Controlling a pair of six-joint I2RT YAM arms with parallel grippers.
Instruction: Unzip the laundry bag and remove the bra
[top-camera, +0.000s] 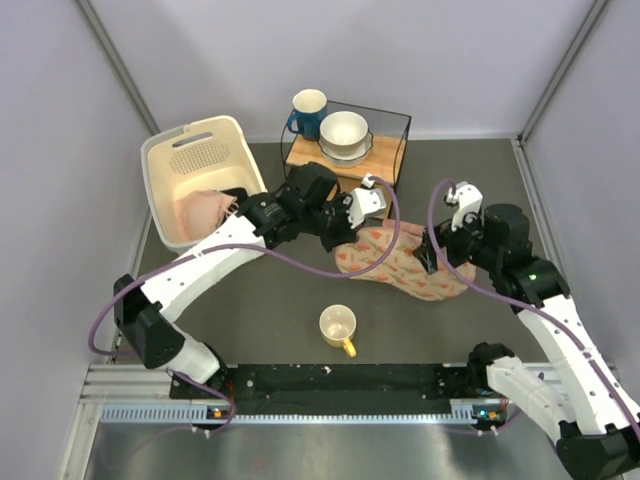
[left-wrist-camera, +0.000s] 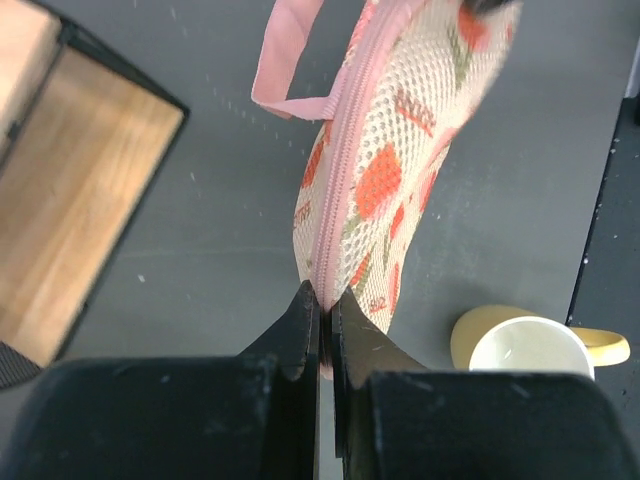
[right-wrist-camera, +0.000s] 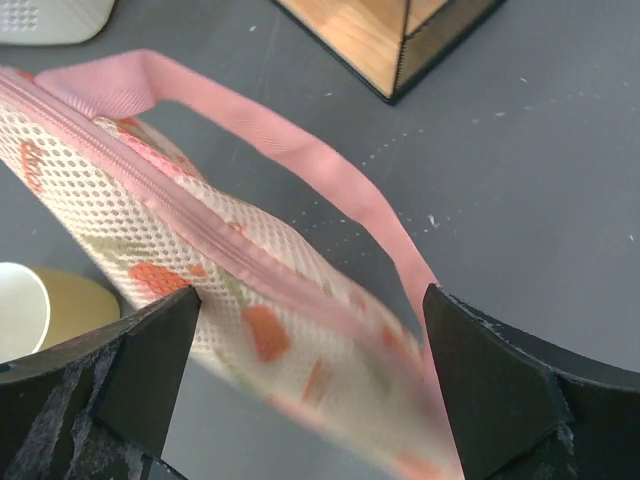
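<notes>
The laundry bag (top-camera: 405, 265), beige-pink mesh with red-orange prints and pink trim, is held up above mid-table between both grippers. My left gripper (top-camera: 348, 245) is shut on the pink zip edge at the bag's left end (left-wrist-camera: 325, 300). The bag (left-wrist-camera: 400, 150) stretches away from it, its zip line looking closed. My right gripper (top-camera: 437, 258) is open, and the bag's right end (right-wrist-camera: 150, 220) sits between its spread fingers (right-wrist-camera: 150, 350). The bag's pink strap (right-wrist-camera: 300, 150) loops beside it. A pale peach-pink lump lies in the white basket.
The white basket (top-camera: 165, 190) stands at the back left. A black wire rack with a wooden base (top-camera: 345, 165) holds a blue mug (top-camera: 307, 112) and a white bowl (top-camera: 344, 130). A yellow mug (top-camera: 338, 325) stands in front of the bag.
</notes>
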